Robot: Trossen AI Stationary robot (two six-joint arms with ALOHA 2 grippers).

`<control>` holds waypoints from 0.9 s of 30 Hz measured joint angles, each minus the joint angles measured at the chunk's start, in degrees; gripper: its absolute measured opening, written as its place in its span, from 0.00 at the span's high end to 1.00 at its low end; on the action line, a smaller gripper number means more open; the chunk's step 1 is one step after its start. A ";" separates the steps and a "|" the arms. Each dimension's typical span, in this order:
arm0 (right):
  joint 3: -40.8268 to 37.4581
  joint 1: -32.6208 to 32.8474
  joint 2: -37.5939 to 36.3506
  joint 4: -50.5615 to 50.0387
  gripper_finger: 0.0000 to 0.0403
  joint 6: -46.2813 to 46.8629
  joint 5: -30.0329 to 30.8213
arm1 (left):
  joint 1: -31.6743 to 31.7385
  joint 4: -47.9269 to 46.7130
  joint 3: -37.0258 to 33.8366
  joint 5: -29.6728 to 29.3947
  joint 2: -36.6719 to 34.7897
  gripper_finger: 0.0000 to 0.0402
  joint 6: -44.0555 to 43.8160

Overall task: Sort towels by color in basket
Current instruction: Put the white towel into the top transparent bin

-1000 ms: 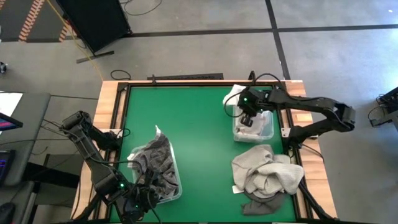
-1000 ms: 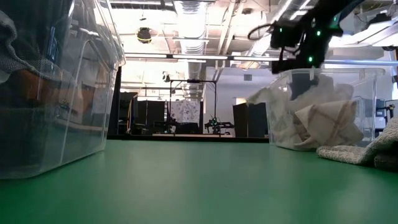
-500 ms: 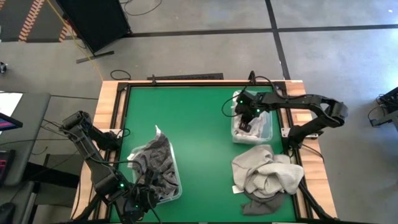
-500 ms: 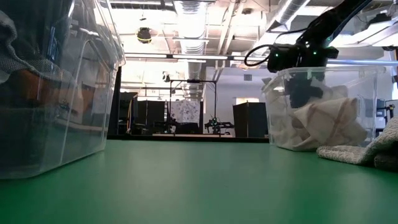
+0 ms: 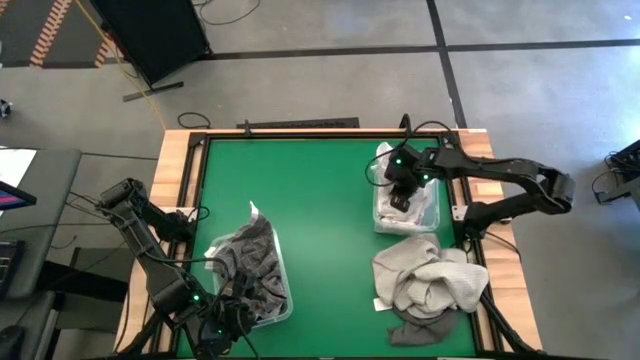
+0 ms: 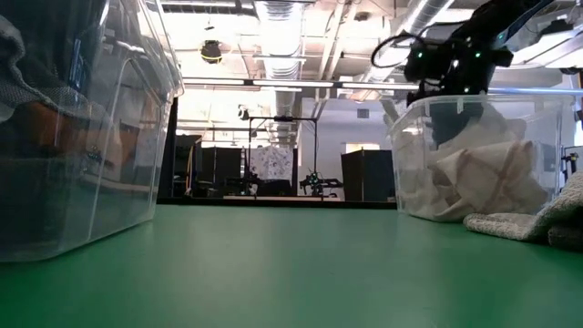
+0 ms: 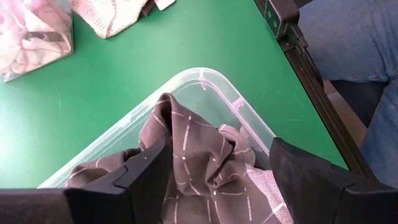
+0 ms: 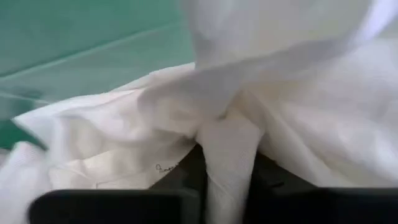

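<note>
Overhead, I am holding the right tool (image 5: 401, 197) inside the clear bin (image 5: 429, 213), its fingers pinching a white towel (image 8: 236, 118); the left tool's (image 7: 217, 171) fingers are standing open.

soft cloth towels (image 5: 430, 282), clear glossy plastic bins (image 5: 286, 295), matt green tabletop (image 5: 320, 200)

White towel (image 8: 249, 112) folds hide the right claw (image 8: 227, 168) fingertips; grip can't be told.
</note>
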 joint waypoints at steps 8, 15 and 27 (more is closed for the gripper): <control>0.00 1.02 -8.17 -0.64 0.45 1.04 0.00 | 0.00 0.02 0.00 0.00 0.00 0.34 0.02; 0.04 1.00 -14.89 -1.59 0.37 1.31 0.15 | 0.00 0.02 0.00 -0.01 0.00 0.34 0.04; 0.10 1.42 -21.24 9.28 0.37 1.31 0.39 | 0.00 0.04 -0.01 -0.04 0.00 0.34 0.09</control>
